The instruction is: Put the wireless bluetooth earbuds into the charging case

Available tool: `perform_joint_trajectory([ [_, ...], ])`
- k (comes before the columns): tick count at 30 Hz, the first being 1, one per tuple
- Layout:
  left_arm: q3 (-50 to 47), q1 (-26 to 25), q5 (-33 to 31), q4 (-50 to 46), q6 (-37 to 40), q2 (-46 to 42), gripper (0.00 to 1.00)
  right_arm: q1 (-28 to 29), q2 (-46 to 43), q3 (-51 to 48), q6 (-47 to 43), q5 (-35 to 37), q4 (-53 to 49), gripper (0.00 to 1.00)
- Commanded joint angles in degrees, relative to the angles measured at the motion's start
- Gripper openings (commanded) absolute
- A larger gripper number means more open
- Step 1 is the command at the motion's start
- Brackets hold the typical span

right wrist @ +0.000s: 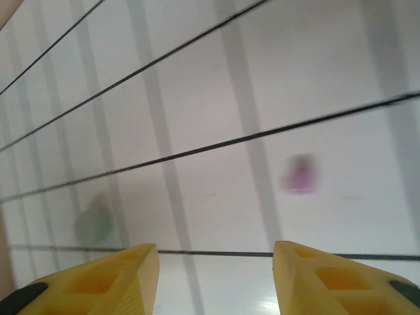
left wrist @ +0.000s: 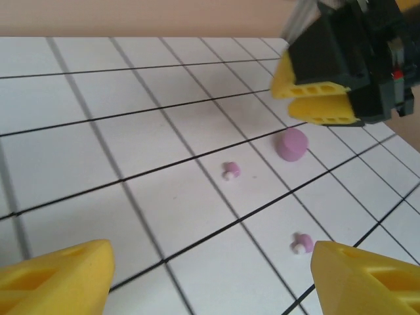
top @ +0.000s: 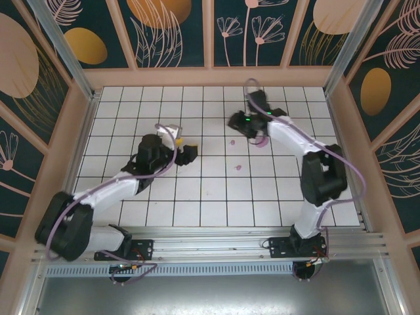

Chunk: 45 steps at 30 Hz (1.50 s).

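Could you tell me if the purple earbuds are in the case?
Out: near earbud and far earbud lie on tiles, apart from the case.

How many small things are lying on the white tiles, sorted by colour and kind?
Purple-pink earbuds: 2
Purple-pink case: 1
Pale green blob, too blurred to name: 1
Total: 4
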Motion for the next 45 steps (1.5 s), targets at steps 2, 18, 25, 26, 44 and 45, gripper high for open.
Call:
perform_joint_trajectory([
  [2, 10.6, -2.9, 5.7, -0.8, 5.9, 10.8, 0.77, -9.3, -4.6, -9.2, -4.8, -4.8, 4.6, 0.5],
  [18, 54.1, -13.4, 0.9, -15.8, 11.1, 47.7, 0.76, -21.0, 3.5, -6.4, -20.5, -7.1, 2.6, 0.55],
  [25, 49.3, -13.3, -2.3, -13.3, 8.6, 45.0, 0.75, -14.7, 9.9, 1.5, -34.1, -0.5, -2.4, 0.64],
  [26, 48.2, -13.3, -2.9, -13.4, 8.9, 44.2, 0.75, -14.0, 10.6, 2.5, -35.5, 0.2, -3.1, 0.65],
  [44, 38.5, -13.3, -5.5, -12.9, 8.1, 38.3, 0.76, -11.4, 18.8, 8.2, -45.5, 0.9, -10.3, 0.72],
  [45, 38.4, -13.4, -5.5, -12.8, 8.1, 38.2, 0.76, -11.1, 19.0, 8.2, -45.5, 1.1, -10.4, 0.72],
])
